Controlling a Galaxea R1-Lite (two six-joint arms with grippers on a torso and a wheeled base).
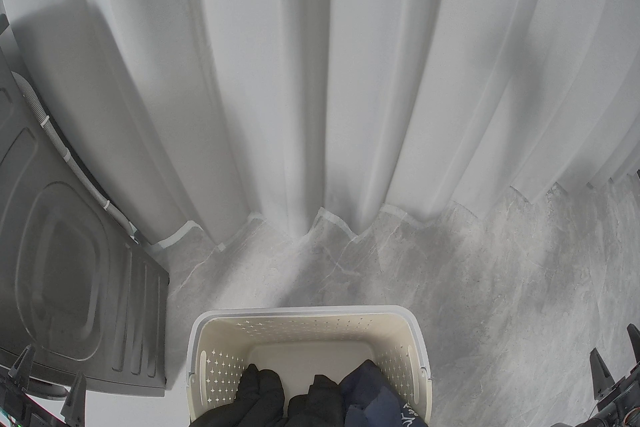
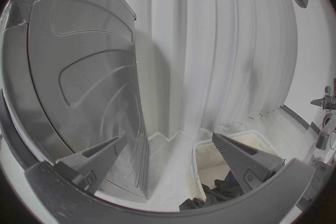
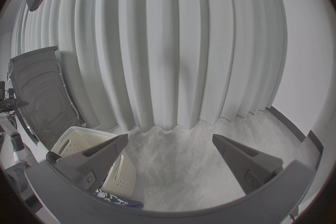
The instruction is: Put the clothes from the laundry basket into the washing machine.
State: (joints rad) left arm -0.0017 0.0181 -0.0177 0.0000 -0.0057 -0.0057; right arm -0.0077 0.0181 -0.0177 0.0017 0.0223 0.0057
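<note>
Two pairs of jaws stand wide apart with nothing between them: the left gripper (image 2: 168,137) low at the robot's left, the right gripper (image 3: 169,137) low at its right. Between them, roughly centred before the robot, sits the laundry basket (image 1: 300,313). The dark clothes (image 1: 320,398) are heaped at its near end, so either gripper would have to go inward and down to reach them, and neither looks clearly nearer to the heap. The washing machine (image 1: 67,275) stands on the left, just beside the basket, turning a ribbed grey panel and a hose (image 1: 67,158) this way; where its opening faces cannot be told. The left arm seems better placed for the carry. Beyond hangs a white curtain (image 1: 320,81) over grey floor (image 1: 520,288).
</note>
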